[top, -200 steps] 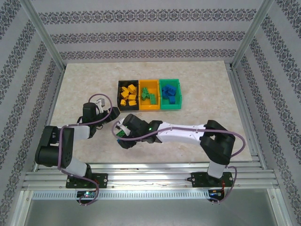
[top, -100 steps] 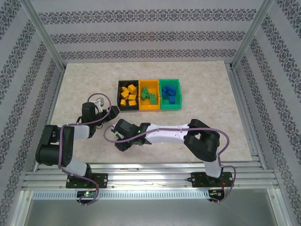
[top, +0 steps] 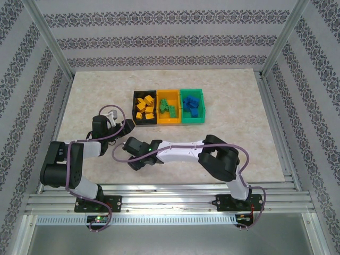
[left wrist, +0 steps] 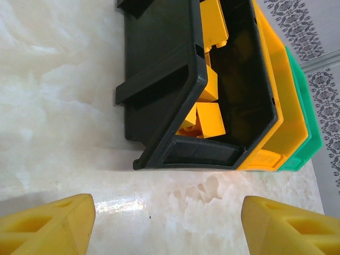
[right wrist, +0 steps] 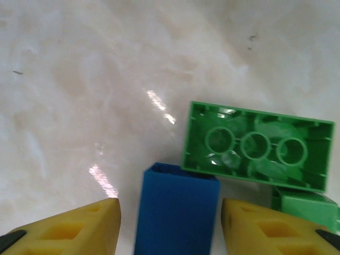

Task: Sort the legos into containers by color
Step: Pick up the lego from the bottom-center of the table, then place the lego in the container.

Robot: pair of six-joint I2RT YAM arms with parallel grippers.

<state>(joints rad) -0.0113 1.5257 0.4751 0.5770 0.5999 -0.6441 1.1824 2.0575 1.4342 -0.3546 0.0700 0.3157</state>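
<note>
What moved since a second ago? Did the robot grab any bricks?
The right arm slid left and folded its elbow in. That carried the right pincer over the loose bricks. It is open, with a blue brick between its fingers and a green brick beside it. Nothing is grabbed. The left pincer and the three bins stayed put.

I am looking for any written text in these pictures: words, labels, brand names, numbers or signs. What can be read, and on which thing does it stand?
No text can be read.
The black bin, the orange-yellow bin and the green bin show no label.
The green brick, lying underside up, and the blue brick show no legible mark.
The patterned walls bear ornament, not letters.
</note>
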